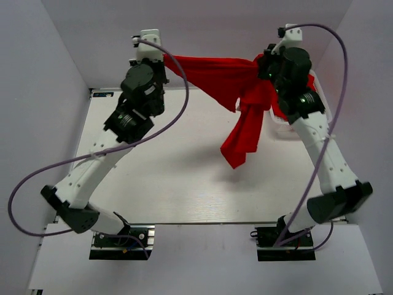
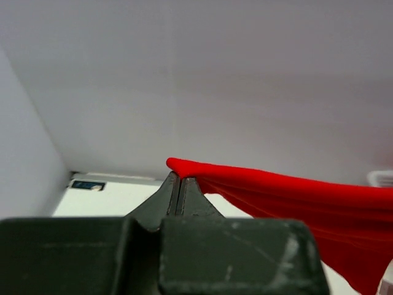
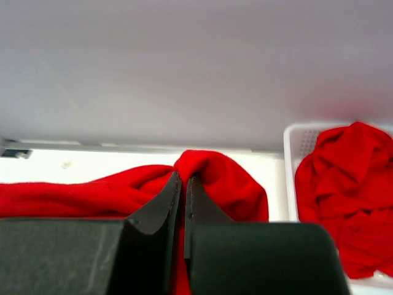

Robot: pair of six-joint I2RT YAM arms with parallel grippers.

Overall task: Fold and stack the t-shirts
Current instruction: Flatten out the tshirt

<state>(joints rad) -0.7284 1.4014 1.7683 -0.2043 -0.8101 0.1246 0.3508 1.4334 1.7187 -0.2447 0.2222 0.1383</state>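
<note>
So, early stage: you've got one t-shirt [image 1: 215, 77] up in the air over the far side of the table [image 1: 178, 178], strung betw. both arms, w/ a twisted tail drooping toward the R side. Your left gripper [image 2: 180, 181] is pinched tight on one corner of the cloth; your right gripper [image 3: 182, 181] is likewise clamped on a bunched fold. No fold made yet, no stack anywhere on the tabletop (as far as the top view shows). Left to do, by my read: spread flat, fold, place, repeat. At far R the white basket [image 3: 290, 166] sits just beside the right arm, w/ more red shirts [image 3: 347, 190] heaped inside, unfolded.
</note>
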